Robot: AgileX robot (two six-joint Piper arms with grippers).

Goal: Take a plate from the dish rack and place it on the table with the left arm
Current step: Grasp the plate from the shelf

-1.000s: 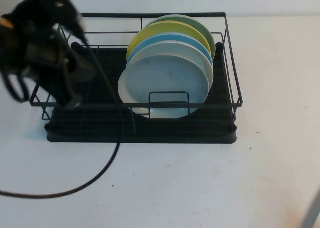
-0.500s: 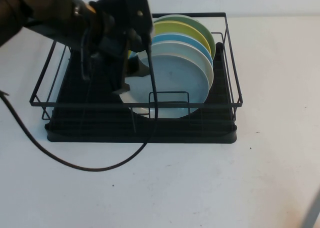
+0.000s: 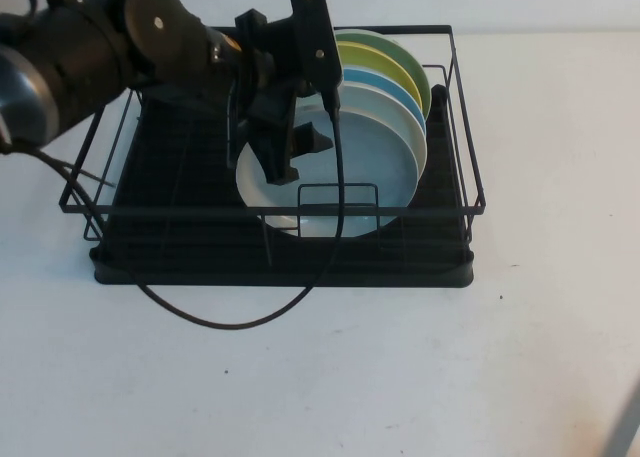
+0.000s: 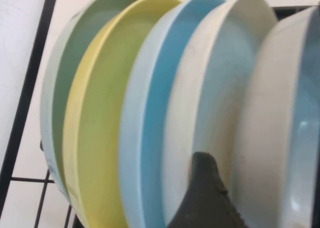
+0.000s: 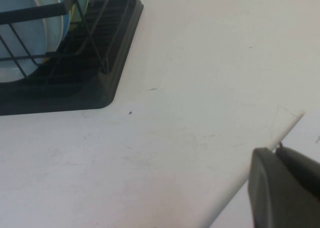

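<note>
The pale grey-blue plate (image 3: 365, 172) stands upright at the front of a row in the dish rack (image 3: 468, 209). Behind it stand a whiter plate (image 3: 405, 112), then blue, yellow and green plates. My left gripper (image 3: 295, 157) is open at the plate's upper left rim. In the left wrist view one finger (image 4: 202, 198) sits behind the plate's back (image 4: 270, 113), in front of the whiter plate (image 4: 200, 88). The plate rests in the rack. My right gripper (image 5: 285, 188) is shut and empty, low over the table's (image 3: 400, 377) near right edge.
The left arm's black cable (image 3: 230, 322) loops over the rack's front wire onto the table. The rack's left half (image 3: 170, 227) holds no plates. The rack's right corner (image 5: 100, 83) shows in the right wrist view, with bare white table around it.
My left arm has swung right from the rack's left end across to the plates. Its gripper has come down to the front plate's upper left rim. The plates have not moved.
</note>
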